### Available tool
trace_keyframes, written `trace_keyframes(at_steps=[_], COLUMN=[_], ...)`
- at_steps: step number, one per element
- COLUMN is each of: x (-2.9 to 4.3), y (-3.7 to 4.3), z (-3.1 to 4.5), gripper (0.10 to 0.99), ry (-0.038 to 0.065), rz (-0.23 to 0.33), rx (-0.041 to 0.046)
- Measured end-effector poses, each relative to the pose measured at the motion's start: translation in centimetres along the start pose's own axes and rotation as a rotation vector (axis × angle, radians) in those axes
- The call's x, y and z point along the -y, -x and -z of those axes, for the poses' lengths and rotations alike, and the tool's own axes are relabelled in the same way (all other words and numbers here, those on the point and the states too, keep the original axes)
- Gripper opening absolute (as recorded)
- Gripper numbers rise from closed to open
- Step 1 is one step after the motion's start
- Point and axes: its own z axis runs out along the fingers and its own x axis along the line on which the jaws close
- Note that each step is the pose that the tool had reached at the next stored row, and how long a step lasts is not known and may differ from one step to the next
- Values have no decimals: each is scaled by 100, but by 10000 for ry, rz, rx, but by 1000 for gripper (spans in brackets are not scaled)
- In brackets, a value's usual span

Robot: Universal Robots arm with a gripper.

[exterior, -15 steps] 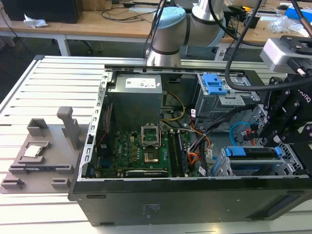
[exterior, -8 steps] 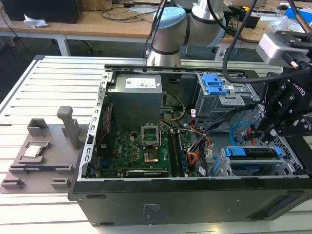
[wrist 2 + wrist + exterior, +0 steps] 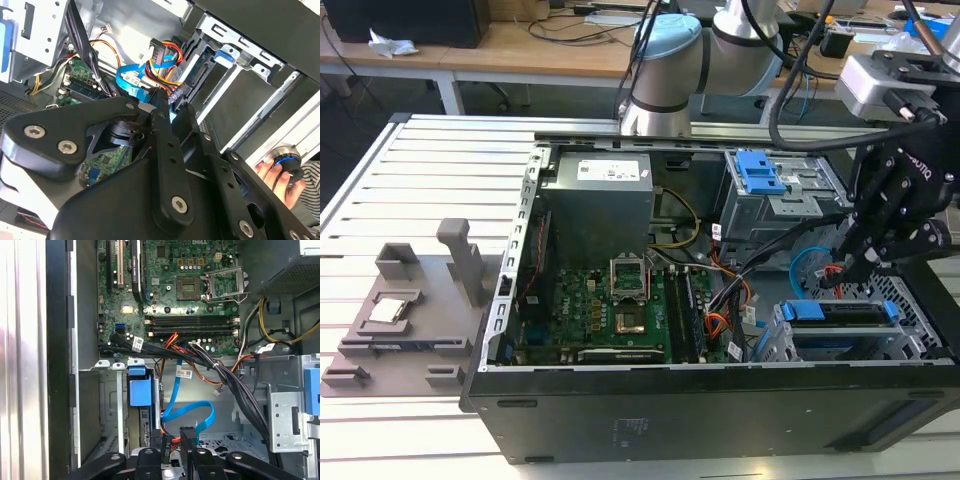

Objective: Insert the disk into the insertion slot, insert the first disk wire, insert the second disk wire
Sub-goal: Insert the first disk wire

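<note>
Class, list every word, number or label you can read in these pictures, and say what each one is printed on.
Power supply label: print too small to read.
Cable tags: too blurred to read.
White lettering on the end effector: small and slanted, not surely readable.
Motherboard markings: too small to read.
No text can be quoted with confidence.

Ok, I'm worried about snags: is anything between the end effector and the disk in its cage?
Yes: a looped blue flat cable and a red-yellow-black wire bundle crowd the gap between the end effector and the disk, already in the drive cage.
</note>
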Motion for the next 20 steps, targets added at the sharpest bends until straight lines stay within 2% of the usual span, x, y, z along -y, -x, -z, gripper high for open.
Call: trace_keyframes(at_steps=[8, 13, 16, 20], x=[4, 11, 55, 63], y=[2, 3, 13, 13], z=[-7, -38, -44, -69], gripper=[302, 302, 302, 302], ry=[0, 1, 1, 1], rz=[30, 41, 49, 49], rx=[-1, -3, 0, -1])
